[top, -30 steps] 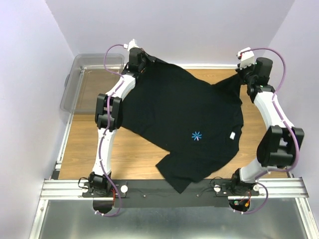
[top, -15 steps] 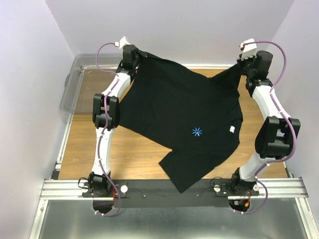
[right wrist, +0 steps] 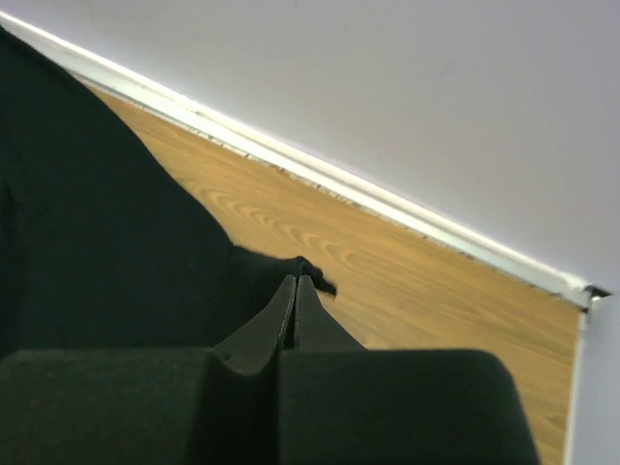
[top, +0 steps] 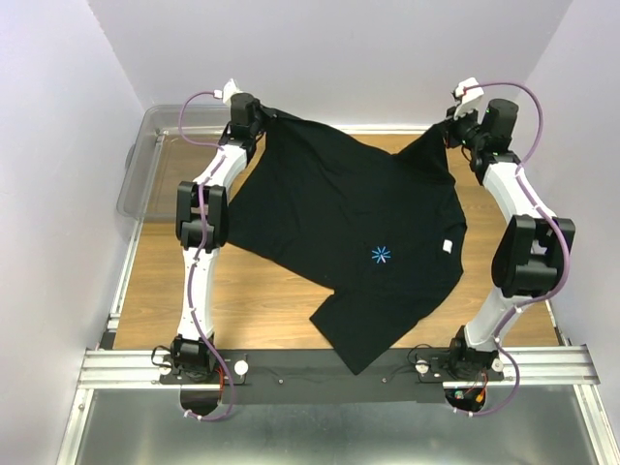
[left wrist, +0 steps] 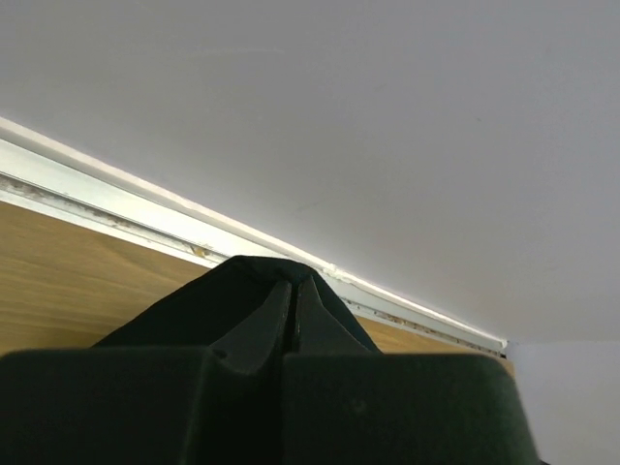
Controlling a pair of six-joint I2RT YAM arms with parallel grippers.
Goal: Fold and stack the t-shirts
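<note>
One black t-shirt (top: 349, 223) with a small blue star mark and a white tag hangs stretched between both grippers above the wooden table, its lower part draping toward the front rail. My left gripper (top: 263, 114) is shut on the shirt's far left corner; black cloth (left wrist: 194, 310) wraps its fingertips in the left wrist view. My right gripper (top: 448, 131) is shut on the far right corner, with cloth (right wrist: 97, 242) at its tips in the right wrist view. Both grippers are high near the back wall.
A clear plastic bin (top: 165, 155) stands at the far left of the table. The back wall and its white baseboard (left wrist: 387, 300) are close behind both grippers. The metal front rail (top: 291, 366) holds the arm bases.
Both grippers have shifted left, and the right one also moved slightly back toward the wall, drawing the shirt along.
</note>
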